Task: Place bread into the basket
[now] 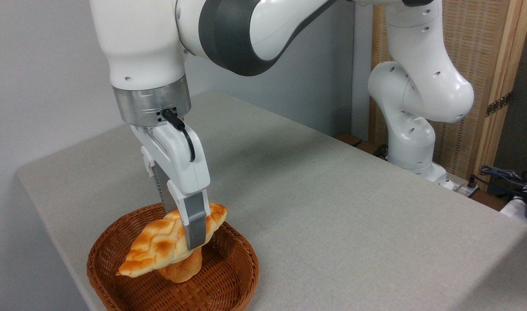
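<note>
The bread [157, 250], a braided golden loaf with pointed ends, lies tilted over the brown wicker basket [245, 268] at the table's front left. Its left tip points down towards the basket's left rim. It rests on top of a small round orange bun [184, 268] that stands inside the basket. My gripper [190, 231] comes straight down over the basket and is opening around the bread near its right half. The near finger [195, 226] crosses the front of the loaf, and the far finger is mostly hidden behind it.
The grey table [332, 207] stretches to the right and back of the basket. The arm's white base [412, 142] stands at the far right edge. Cables [512, 181] lie off the table at the right. A wall is close on the left.
</note>
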